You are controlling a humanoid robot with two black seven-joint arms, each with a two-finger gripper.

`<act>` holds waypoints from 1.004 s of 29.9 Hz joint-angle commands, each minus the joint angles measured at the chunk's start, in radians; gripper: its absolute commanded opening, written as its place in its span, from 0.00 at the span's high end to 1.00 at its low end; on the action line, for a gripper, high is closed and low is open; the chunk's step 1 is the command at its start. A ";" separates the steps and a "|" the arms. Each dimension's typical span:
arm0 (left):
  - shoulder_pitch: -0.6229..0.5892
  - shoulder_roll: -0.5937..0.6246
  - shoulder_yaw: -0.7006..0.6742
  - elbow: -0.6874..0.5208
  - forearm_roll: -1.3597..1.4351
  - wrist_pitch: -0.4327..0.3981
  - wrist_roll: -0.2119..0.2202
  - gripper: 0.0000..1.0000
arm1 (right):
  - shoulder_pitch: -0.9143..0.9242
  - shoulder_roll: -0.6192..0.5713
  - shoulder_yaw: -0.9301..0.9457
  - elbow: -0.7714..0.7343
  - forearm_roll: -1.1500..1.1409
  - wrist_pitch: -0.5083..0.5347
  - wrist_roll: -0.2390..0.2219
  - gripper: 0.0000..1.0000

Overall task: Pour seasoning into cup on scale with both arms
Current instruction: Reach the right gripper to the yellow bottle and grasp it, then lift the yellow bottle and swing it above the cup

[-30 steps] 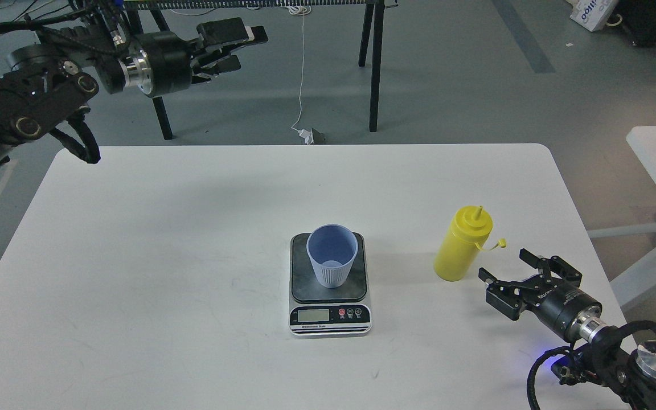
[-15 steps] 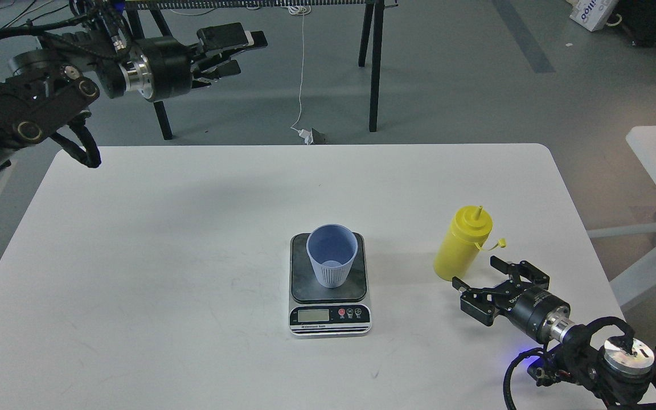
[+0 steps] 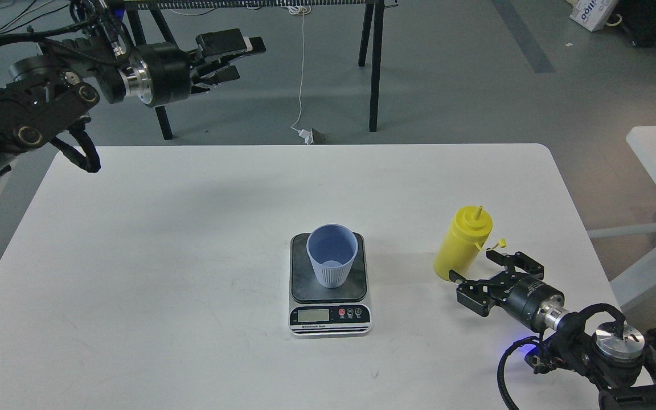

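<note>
While the right gripper [image 3: 479, 272] is held low over the bench [image 3: 191, 228] with its jaws spread apart, the seasoning [image 3: 463, 244] is found upright just ahead of them, its base almost between the tips, ungrasped. A skewed approach could knock the tall bottle over. To the left of these jaws, well apart, the cup [image 3: 332, 254] is seen standing on the scale [image 3: 329, 283]. Farthest off, the left gripper [image 3: 228, 54] is raised beyond the bench edge, empty, jaws wide open.
</note>
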 commanded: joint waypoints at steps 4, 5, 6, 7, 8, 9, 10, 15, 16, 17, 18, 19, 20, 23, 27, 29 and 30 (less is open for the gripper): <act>0.004 0.001 0.000 0.000 0.000 0.000 0.000 0.01 | 0.049 0.018 -0.020 -0.044 -0.020 0.000 0.000 0.02; 0.005 0.002 0.000 0.000 0.000 0.000 0.000 0.01 | 0.052 0.025 -0.020 -0.050 -0.020 0.000 0.000 0.02; 0.005 0.002 0.000 0.000 0.000 0.000 0.000 0.01 | 0.058 0.030 -0.020 -0.055 -0.021 0.000 0.000 0.02; 0.007 0.009 0.000 0.000 0.000 0.000 0.000 0.01 | 0.066 0.034 -0.021 -0.059 -0.027 0.000 0.000 0.04; 0.008 0.015 0.000 0.000 0.000 0.000 0.000 0.01 | 0.070 0.036 -0.021 -0.061 -0.033 0.000 0.000 0.05; 0.010 0.020 0.000 -0.001 0.000 0.000 0.000 0.01 | 0.072 0.036 -0.021 -0.061 -0.040 0.000 0.000 0.07; 0.010 0.021 -0.001 -0.002 0.000 0.000 0.000 0.01 | 0.072 0.037 -0.020 -0.059 -0.043 0.002 0.000 0.12; 0.010 0.023 -0.001 -0.002 0.000 0.000 0.000 0.01 | 0.072 0.036 -0.024 -0.059 -0.053 0.006 0.000 0.90; 0.010 0.025 -0.001 -0.002 0.000 0.000 0.000 0.01 | 0.073 0.031 -0.035 -0.058 -0.067 0.006 0.000 0.97; 0.010 0.025 -0.001 -0.002 0.000 0.000 0.000 0.01 | 0.073 0.028 -0.053 -0.053 -0.088 0.006 0.000 0.99; 0.010 0.025 -0.001 -0.002 0.000 0.000 0.000 0.01 | 0.073 0.028 -0.069 -0.050 -0.093 0.006 0.000 0.99; 0.011 0.025 -0.001 -0.002 0.000 0.000 0.000 0.01 | 0.072 0.027 -0.072 -0.046 -0.095 0.006 0.000 0.99; 0.010 0.026 -0.001 -0.002 0.000 0.000 0.000 0.01 | 0.073 0.022 -0.069 -0.045 -0.095 0.006 0.000 1.00; 0.010 0.031 -0.003 -0.003 0.000 0.000 0.000 0.01 | 0.090 -0.024 -0.057 -0.047 -0.101 -0.011 0.000 1.00; 0.010 0.031 -0.004 -0.003 0.000 0.000 0.000 0.01 | 0.252 -0.148 -0.052 -0.059 -0.104 -0.087 0.000 1.00; 0.010 0.031 -0.004 -0.003 0.000 0.000 0.000 0.01 | 0.363 -0.206 -0.058 -0.076 -0.106 -0.122 0.000 1.00; 0.010 0.031 -0.004 -0.003 0.000 0.000 0.000 0.01 | 0.413 -0.231 -0.063 -0.093 -0.109 -0.129 0.000 1.00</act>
